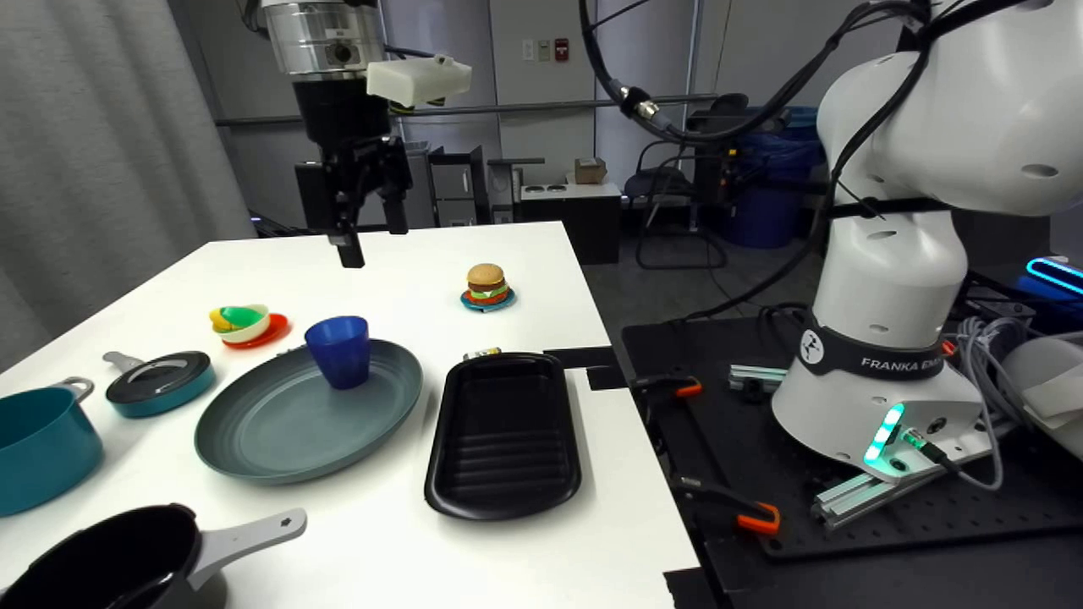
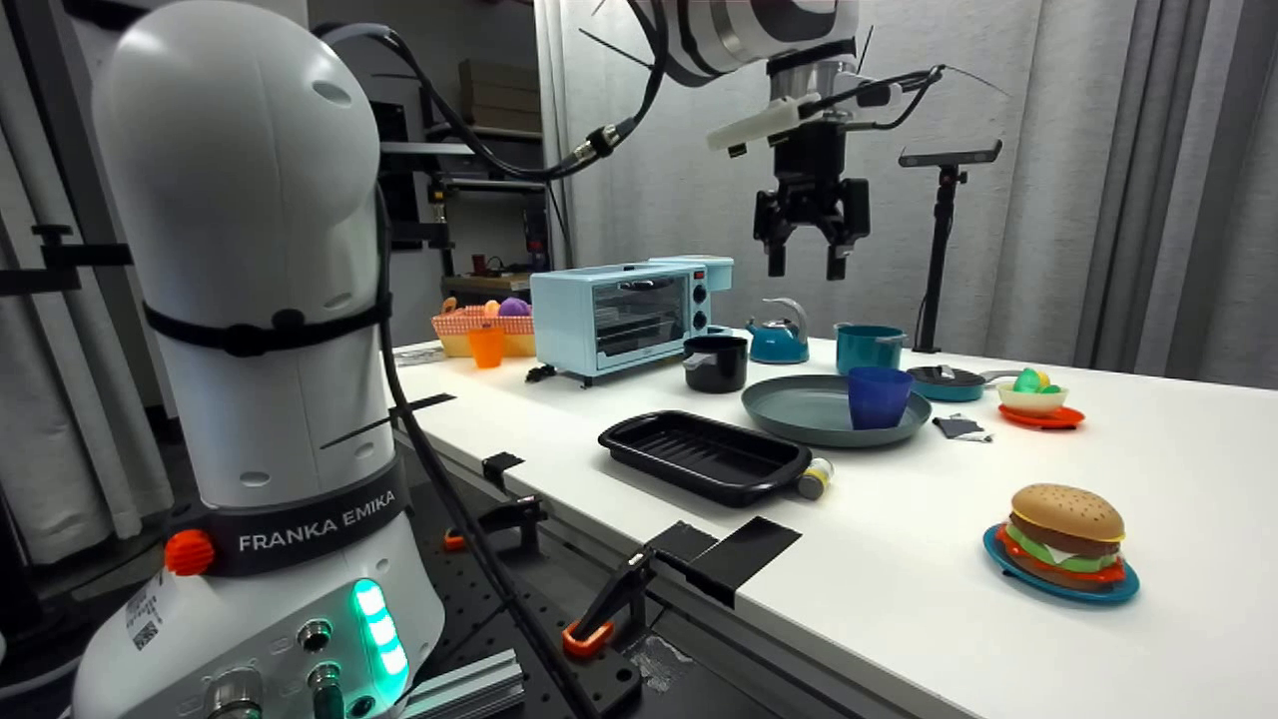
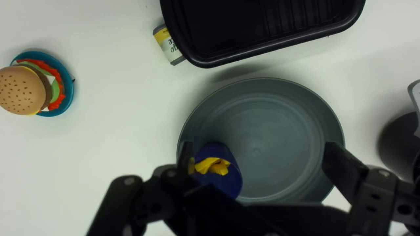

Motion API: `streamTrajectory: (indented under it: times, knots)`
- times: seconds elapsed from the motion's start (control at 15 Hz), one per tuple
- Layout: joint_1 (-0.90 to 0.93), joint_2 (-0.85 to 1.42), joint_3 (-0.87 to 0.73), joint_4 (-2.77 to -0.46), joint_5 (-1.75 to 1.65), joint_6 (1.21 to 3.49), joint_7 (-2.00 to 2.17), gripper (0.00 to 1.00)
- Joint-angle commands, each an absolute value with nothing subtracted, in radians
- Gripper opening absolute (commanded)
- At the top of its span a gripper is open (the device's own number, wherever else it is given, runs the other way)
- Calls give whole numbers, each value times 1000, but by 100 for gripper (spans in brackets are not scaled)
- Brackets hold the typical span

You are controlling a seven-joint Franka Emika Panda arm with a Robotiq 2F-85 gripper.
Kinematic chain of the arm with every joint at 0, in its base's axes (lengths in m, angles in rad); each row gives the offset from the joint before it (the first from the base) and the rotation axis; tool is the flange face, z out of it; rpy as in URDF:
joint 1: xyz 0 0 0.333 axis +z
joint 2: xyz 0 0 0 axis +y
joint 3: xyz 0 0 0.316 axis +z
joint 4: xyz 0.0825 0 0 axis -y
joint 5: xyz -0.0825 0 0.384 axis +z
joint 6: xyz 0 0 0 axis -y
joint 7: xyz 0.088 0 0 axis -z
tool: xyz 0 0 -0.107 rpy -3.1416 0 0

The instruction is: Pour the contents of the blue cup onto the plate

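The blue cup (image 1: 340, 351) stands upright on the plate (image 1: 279, 436), near its rim. The cup (image 2: 879, 397) and plate (image 2: 799, 401) also show in an exterior view. In the wrist view the yellow contents (image 3: 213, 165) lie inside the cup (image 3: 219, 150); the left finger partly covers the cup. The plate (image 3: 272, 131) has no yellow pieces on its visible part. My gripper (image 1: 374, 241) is open and empty, well above the cup and plate. It also shows open in an exterior view (image 2: 807, 266) and in the wrist view (image 3: 259, 147).
A black grill pan (image 1: 505, 436) lies beside the plate, with a small can (image 2: 815, 479) at its edge. A burger toy (image 2: 1063, 539), a teal pot (image 1: 42, 444), a small round pan (image 1: 161, 385), a bowl (image 1: 245, 324) and a black pot (image 1: 110, 558) stand around. A toaster oven (image 2: 624, 320) stands behind.
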State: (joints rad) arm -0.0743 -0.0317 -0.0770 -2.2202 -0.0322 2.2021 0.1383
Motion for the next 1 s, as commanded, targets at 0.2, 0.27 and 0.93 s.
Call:
streamTrajectory:
  times: [0.2, 0.27, 0.93]
  knots:
    - [-96, 76, -102, -2119, -18, 2257, 185, 100]
    - [-98, 90, -105, -2108, -15, 2263, 190, 100]
    - [-100, 180, -132, -2047, -11, 2317, 273, 100]
